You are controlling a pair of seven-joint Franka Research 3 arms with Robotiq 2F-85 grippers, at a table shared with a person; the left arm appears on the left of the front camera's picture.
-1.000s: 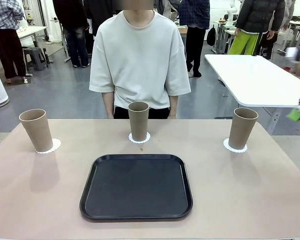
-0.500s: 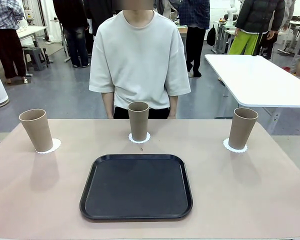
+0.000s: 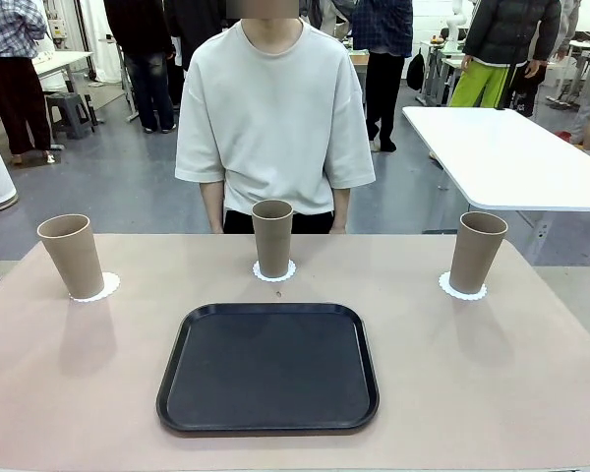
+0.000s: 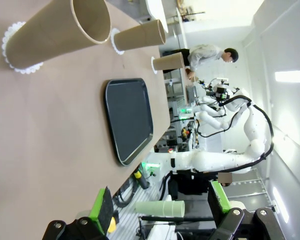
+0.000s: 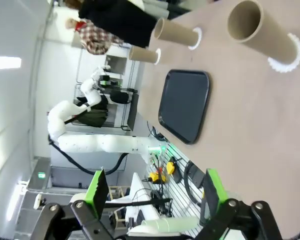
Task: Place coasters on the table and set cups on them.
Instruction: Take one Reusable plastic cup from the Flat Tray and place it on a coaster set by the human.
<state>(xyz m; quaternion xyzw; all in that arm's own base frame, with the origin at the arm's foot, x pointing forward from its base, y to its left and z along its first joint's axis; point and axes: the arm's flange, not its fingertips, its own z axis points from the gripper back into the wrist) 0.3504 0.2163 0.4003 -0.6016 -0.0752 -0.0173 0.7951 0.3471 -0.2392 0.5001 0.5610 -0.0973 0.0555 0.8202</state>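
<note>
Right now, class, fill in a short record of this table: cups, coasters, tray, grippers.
cups: three, upright, left, middle, right
coasters: one under each cup, left, middle, right
tray: black, bare, on the table nearer than the cups
left gripper: open, holding nothing
right gripper: open, holding nothing

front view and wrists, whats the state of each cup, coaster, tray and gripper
left cup: upright, on left coaster
middle cup: upright, on middle coaster
right cup: upright, on right coaster
tray: flat on the table, nothing in it
left gripper: open, holding nothing
right gripper: open, holding nothing
</note>
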